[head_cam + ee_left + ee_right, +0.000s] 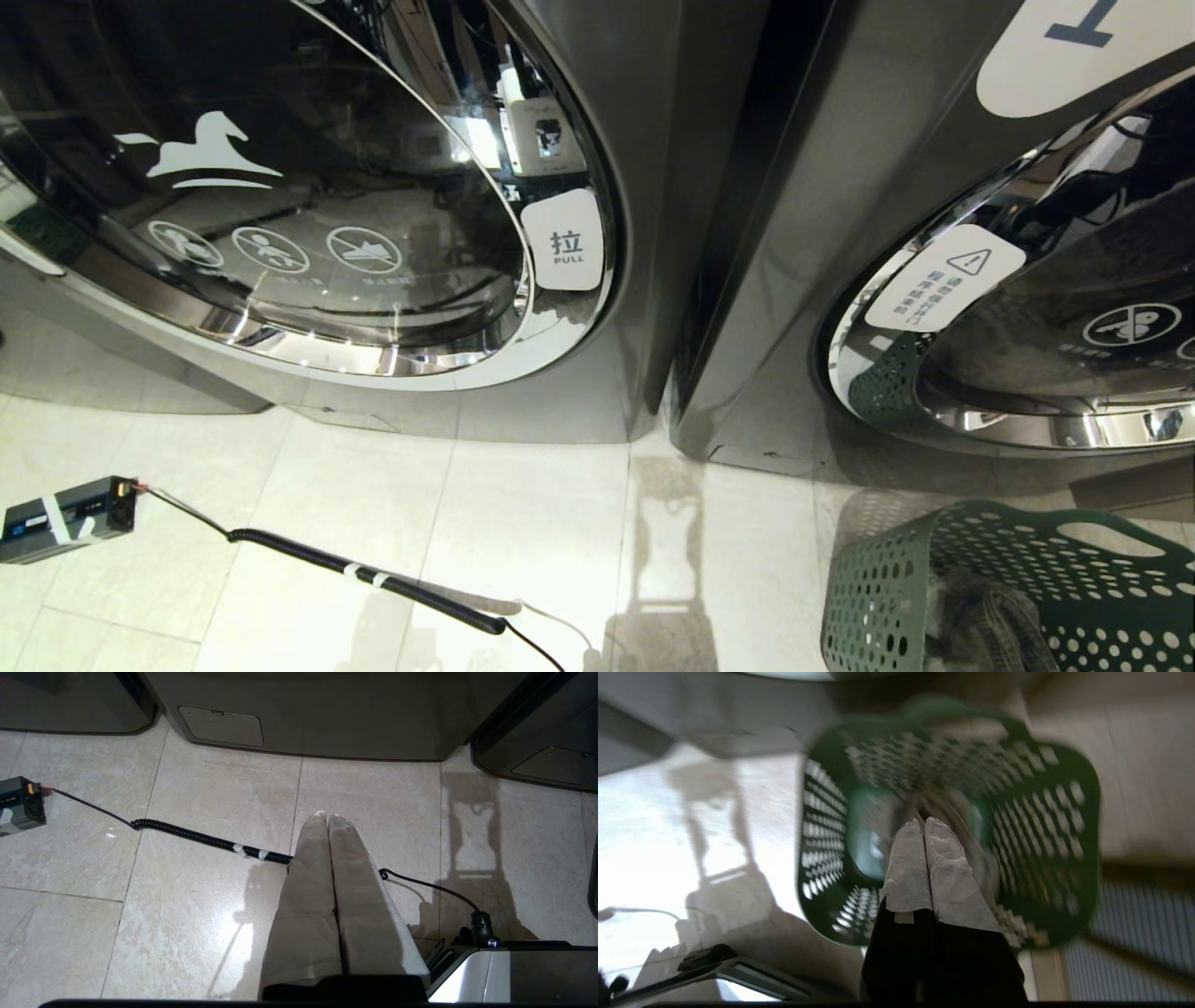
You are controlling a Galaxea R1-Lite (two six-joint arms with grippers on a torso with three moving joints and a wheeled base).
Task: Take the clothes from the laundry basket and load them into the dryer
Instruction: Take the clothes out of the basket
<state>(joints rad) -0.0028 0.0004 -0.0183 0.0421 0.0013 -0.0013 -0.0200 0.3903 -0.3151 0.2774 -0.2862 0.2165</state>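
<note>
- Clothes (980, 621), a grey rumpled heap, lie inside the green perforated laundry basket (934, 560), which stands on the pale tiled floor (523, 523) at the lower right of the head view, in front of the right-hand machine.
- Right gripper (924, 822) hangs above the basket's open mouth in its wrist view, its two white-wrapped fingers (908, 868) pressed together with no gap and nothing between them; the basket and what is in it are blurred there.
- Left gripper (327, 816) is over bare floor tiles, its beige-covered fingers (308, 877) also closed against each other and empty; neither arm appears in the head view.
- Left dryer door (308, 187), round, dark glass in a chrome ring, is closed; a white "PULL" label (566, 245) sits at its right edge.
- Right machine's door (1046, 308) is closed as well, with a white warning sticker (943, 278) on its rim and the basket mirrored in the chrome.
- Black coiled cable (364, 574) runs across the floor from a small dark box (65, 518) at the left edge.
</note>
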